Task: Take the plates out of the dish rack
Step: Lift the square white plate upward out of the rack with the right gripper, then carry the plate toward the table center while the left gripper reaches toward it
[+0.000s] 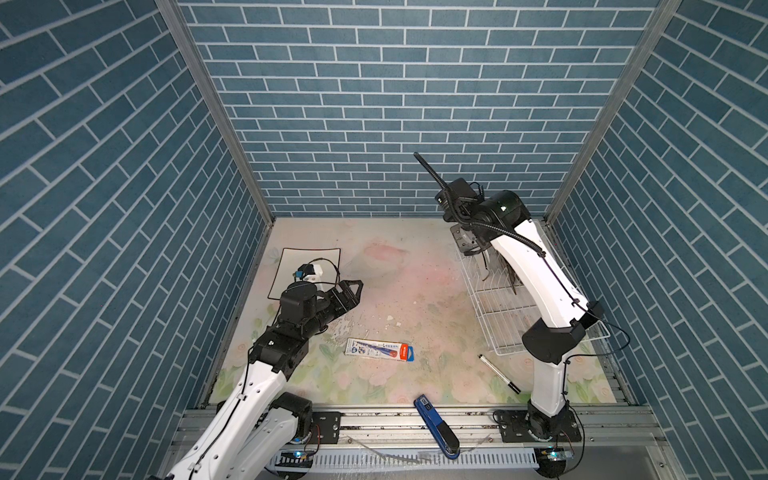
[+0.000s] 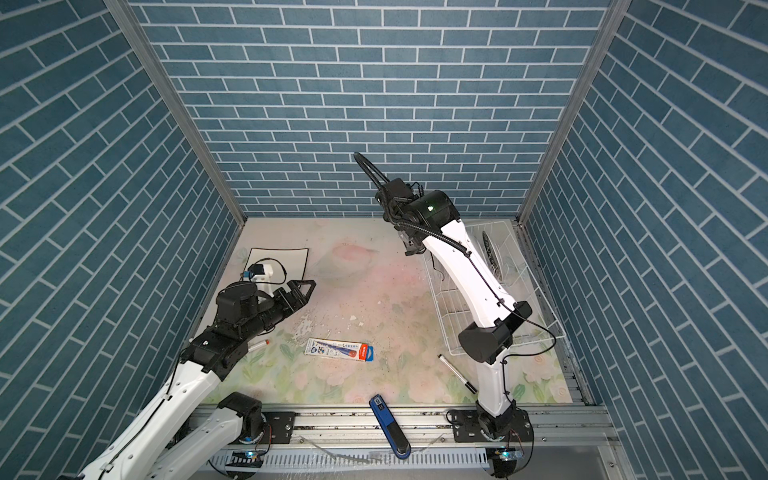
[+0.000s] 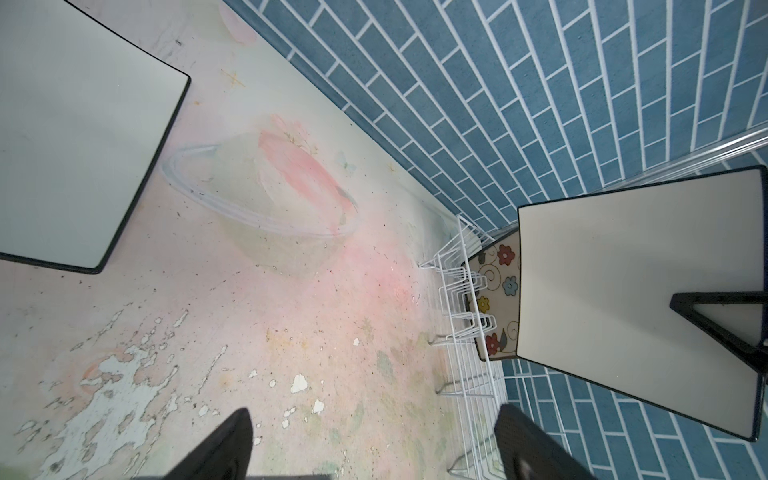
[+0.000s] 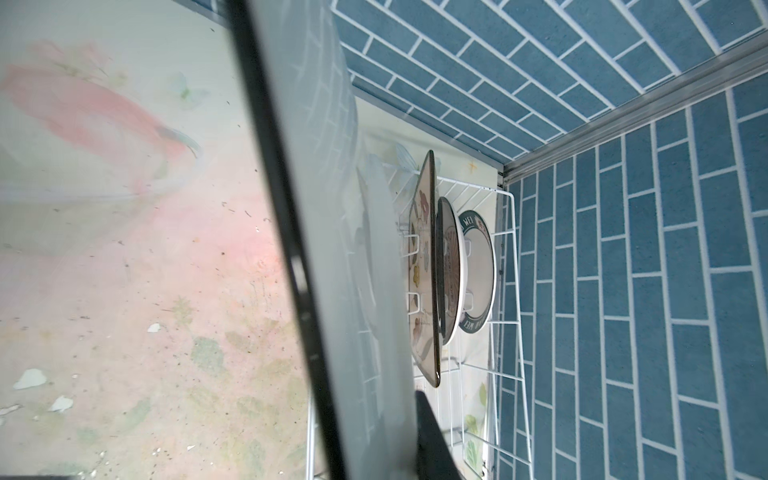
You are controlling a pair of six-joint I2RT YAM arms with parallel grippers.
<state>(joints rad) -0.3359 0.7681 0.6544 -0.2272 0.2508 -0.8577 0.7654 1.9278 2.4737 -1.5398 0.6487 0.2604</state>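
A square white plate (image 1: 291,270) with a thin black rim lies flat on the table at the back left, also in the left wrist view (image 3: 83,145). My left gripper (image 1: 355,295) hovers open and empty beside its near right corner. At the back right stands the white wire dish rack (image 1: 498,316). My right gripper (image 1: 467,243) is shut on a second square white plate (image 3: 623,270), held upright above the rack's far end. Behind that held plate (image 4: 340,249), the flowered plate (image 4: 422,266) and two round plates (image 4: 478,266) stand in the prongs.
A toothbrush packet (image 1: 380,349) lies mid-table and a marker (image 1: 498,374) lies near the rack's front corner. A blue stapler-like tool (image 1: 436,428) rests on the front rail. Blue brick walls close in the back and both sides, and the rack sits against the right wall.
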